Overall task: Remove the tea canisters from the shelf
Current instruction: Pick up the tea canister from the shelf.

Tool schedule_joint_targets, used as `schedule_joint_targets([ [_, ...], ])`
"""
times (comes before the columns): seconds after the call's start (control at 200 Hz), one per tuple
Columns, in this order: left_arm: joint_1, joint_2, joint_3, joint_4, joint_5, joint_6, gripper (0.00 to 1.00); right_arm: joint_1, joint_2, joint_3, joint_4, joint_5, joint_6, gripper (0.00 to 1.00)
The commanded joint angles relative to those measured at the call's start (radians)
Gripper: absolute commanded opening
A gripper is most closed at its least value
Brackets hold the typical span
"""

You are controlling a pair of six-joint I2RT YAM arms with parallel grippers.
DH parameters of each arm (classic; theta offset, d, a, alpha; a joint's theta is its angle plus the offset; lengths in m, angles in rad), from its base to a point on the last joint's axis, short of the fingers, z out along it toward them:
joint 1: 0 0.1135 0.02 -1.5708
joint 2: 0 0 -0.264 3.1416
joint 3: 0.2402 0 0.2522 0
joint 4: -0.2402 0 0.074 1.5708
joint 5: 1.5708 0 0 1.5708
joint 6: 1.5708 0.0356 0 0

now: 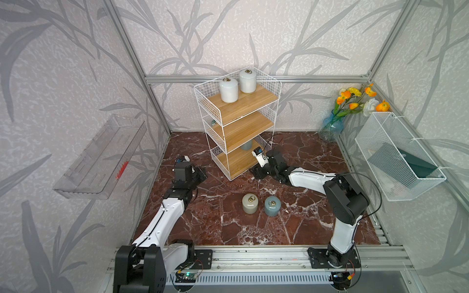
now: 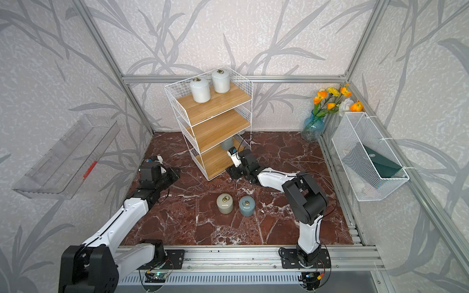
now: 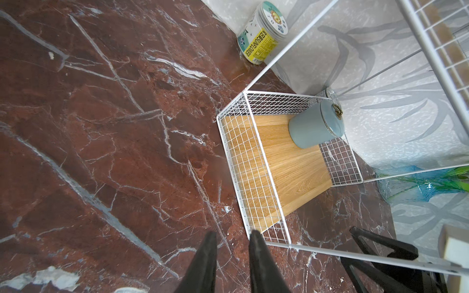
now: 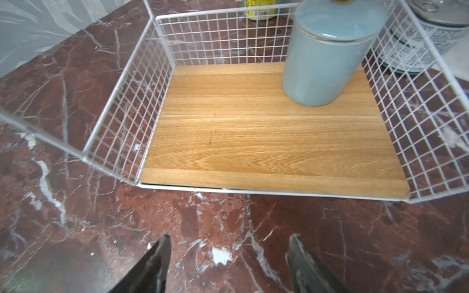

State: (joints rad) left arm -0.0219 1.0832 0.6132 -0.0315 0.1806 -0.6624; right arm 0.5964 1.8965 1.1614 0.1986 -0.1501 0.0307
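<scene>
Blue-grey tea canister (image 4: 327, 58): standing upright, axis vertical, in a rear corner of the shelf's (image 4: 253, 126) bottom tier.
Right gripper (image 4: 229, 238): hovering low at the shelf's open front, jaws standing wide apart, empty; the nearer arm.
Bare board lying between them; wire side walls narrowing the reach.
Left gripper (image 3: 233, 233): hovering beside the shelf, jaws narrowly apart, empty.
White canisters (image 1: 229, 90): sitting on the shelf's top tier.
</scene>
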Motion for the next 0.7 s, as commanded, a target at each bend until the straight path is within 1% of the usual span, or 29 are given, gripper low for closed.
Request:
schedule_joint_targets([
  [0.0, 0.006, -0.034, -0.017, 0.0, -0.026, 0.006, 0.25, -0.033, 0.049, 0.083, 0.007, -0.009, 0.027, 0.78],
  [0.11, 0.005, -0.04, -0.026, -0.002, -0.041, 0.013, 0.25, -0.041, 0.134, 0.239, -0.106, -0.054, 0.025, 0.81],
  [0.21, 0.005, -0.046, -0.031, -0.01, -0.049, 0.019, 0.25, -0.047, 0.184, 0.322, -0.151, -0.063, 0.033, 0.82],
  [0.225, 0.005, -0.045, -0.033, -0.01, -0.05, 0.02, 0.25, -0.048, 0.193, 0.328, -0.15, -0.055, 0.035, 0.84],
  [0.245, 0.005, -0.046, -0.035, -0.009, -0.052, 0.02, 0.25, -0.049, 0.202, 0.336, -0.149, -0.041, 0.037, 0.9],
  [0.275, 0.005, -0.045, -0.038, -0.009, -0.056, 0.021, 0.25, -0.05, 0.213, 0.347, -0.146, -0.021, 0.041, 0.96],
  [0.355, 0.005, -0.038, -0.041, -0.004, -0.058, 0.024, 0.25, -0.054, 0.24, 0.377, -0.147, 0.0, 0.045, 0.99],
  [0.425, 0.005, -0.026, -0.04, -0.003, -0.059, 0.026, 0.25, -0.056, 0.267, 0.415, -0.175, 0.012, 0.055, 1.0],
  [0.52, 0.006, -0.01, -0.035, 0.002, -0.057, 0.027, 0.25, -0.055, 0.301, 0.458, -0.214, -0.012, 0.066, 1.0],
  [0.695, 0.005, 0.015, -0.033, 0.016, -0.049, 0.026, 0.25, -0.055, 0.317, 0.449, -0.151, 0.018, 0.075, 1.0],
])
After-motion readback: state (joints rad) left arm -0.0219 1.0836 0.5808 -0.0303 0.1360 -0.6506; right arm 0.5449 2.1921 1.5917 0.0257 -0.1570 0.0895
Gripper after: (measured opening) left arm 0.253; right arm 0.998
